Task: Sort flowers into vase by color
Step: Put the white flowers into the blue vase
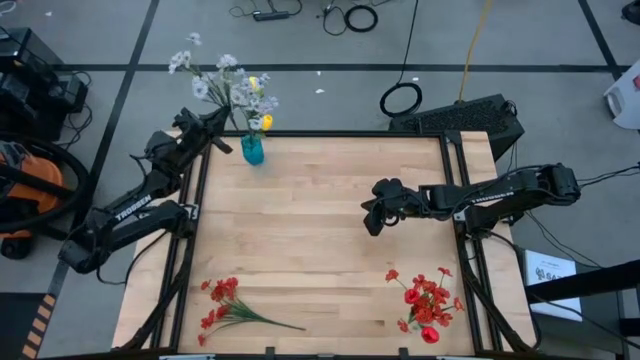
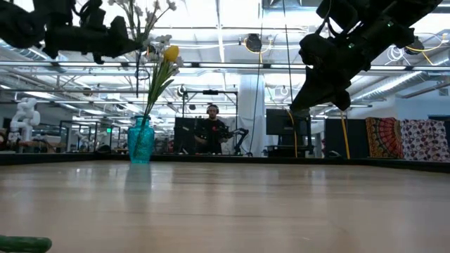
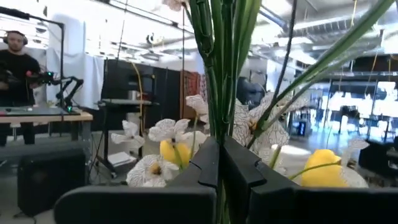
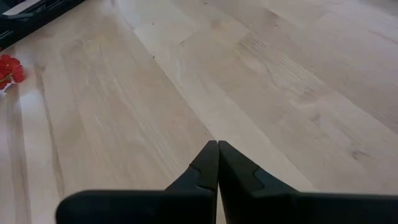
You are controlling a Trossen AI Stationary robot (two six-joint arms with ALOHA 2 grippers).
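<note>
The left pincer (image 1: 222,130) is clamped on the green stems (image 3: 219,74) of white flowers (image 1: 232,88) not yet in the teal vase (image 1: 252,149) just below it. The right pincer (image 1: 372,222), fingers together, hovers over bare counter (image 1: 310,240), red flowers (image 1: 428,305) well apart.

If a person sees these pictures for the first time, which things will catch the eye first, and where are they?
First is the blue vase at the table's far edge, already holding tall white and yellow flowers, with the left gripper shut on the stems of more white ones. Next are the red flowers, one spray at the near left and one bunch at the near right of the wooden table. The right gripper hangs shut and empty above the middle.
</note>
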